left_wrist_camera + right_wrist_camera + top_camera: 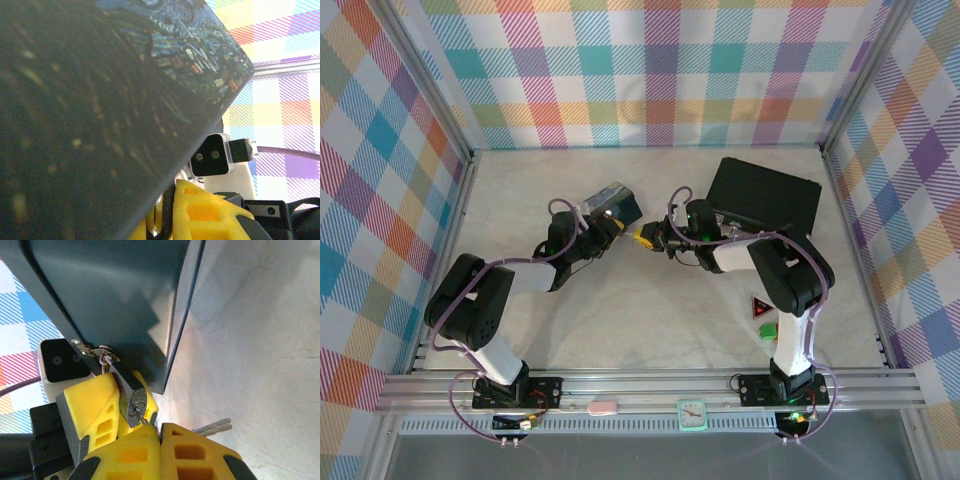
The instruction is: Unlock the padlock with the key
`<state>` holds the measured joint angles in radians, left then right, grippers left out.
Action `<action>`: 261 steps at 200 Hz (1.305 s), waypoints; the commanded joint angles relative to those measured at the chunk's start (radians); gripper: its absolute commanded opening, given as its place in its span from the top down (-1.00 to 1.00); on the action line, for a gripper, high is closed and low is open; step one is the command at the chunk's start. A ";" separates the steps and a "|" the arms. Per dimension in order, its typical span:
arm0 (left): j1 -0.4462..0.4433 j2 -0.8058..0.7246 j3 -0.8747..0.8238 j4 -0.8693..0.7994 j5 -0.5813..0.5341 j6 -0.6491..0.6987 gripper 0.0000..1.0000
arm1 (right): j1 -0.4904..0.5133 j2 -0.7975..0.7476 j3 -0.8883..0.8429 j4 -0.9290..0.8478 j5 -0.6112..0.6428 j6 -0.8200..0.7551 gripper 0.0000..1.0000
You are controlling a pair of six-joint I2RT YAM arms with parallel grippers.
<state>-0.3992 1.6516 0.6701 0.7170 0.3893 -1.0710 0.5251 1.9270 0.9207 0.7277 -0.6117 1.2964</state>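
The small dark padlock (127,387) hangs by its silvery shackle (105,358) from the hasp of the painted tin (115,295). My left gripper (610,232) is shut on the padlock, with its yellow fingers (95,400) on either side of the body. My right gripper (161,432) is shut on the key (141,419), whose blade meets the keyhole on the padlock's underside. Spare keys (215,428) of the bunch hang down toward the table. In the left wrist view a dark strip of the padlock (168,205) shows beside a yellow finger (210,215), under the tin (100,100).
The painted tin (610,200) stands tilted at the table's middle, just behind both grippers. A large flat black case (765,195) lies back right, close to the right arm. A red triangle (761,305) and a green piece (767,331) lie near the right arm's base. Plaid walls enclose the table.
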 commanded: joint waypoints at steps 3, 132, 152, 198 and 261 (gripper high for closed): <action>-0.080 -0.032 -0.014 0.136 0.140 -0.063 1.00 | 0.024 -0.038 0.021 -0.002 0.156 -0.050 1.00; -0.121 0.047 0.010 0.263 0.090 -0.280 1.00 | 0.107 -0.170 -0.031 -0.016 0.370 -0.361 1.00; -0.122 0.028 0.018 0.198 0.100 -0.253 1.00 | 0.110 -0.173 -0.026 -0.018 0.374 -0.389 1.00; -0.131 -0.017 0.027 0.090 0.086 -0.171 1.00 | 0.113 -0.172 0.039 -0.106 0.337 -0.261 1.00; -0.144 -0.047 0.026 -0.011 0.067 -0.084 1.00 | 0.109 -0.182 0.066 -0.134 0.294 -0.036 1.00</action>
<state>-0.4568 1.6363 0.6735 0.7300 0.2638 -1.2011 0.6109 1.7718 0.9234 0.4988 -0.3000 1.1915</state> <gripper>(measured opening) 0.125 0.047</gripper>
